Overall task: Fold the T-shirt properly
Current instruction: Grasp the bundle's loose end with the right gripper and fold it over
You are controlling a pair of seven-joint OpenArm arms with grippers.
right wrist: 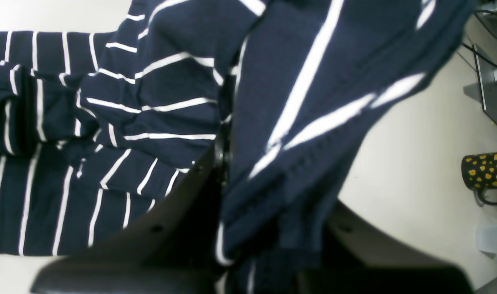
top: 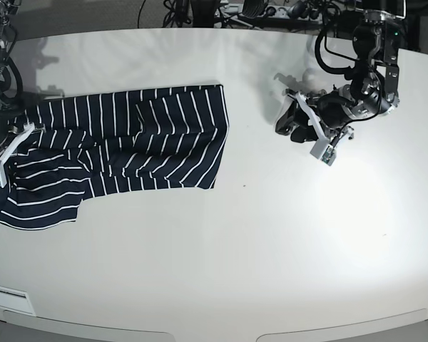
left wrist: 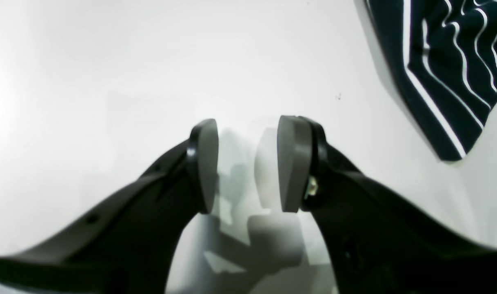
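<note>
Mug (right wrist: 486, 173) beyond T-shirt (top: 121, 146), cloth draped over right fingers (right wrist: 183, 204).

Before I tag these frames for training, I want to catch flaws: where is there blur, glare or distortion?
Right wrist view: the dark navy white-striped cloth T-shirt is smeared close to the lens, its stripes soft. Left wrist view: glare washes out the white table at left, and the black fingers look bowed by the wide lens. Base view: sharp, with a bright patch on the table at right.
</note>
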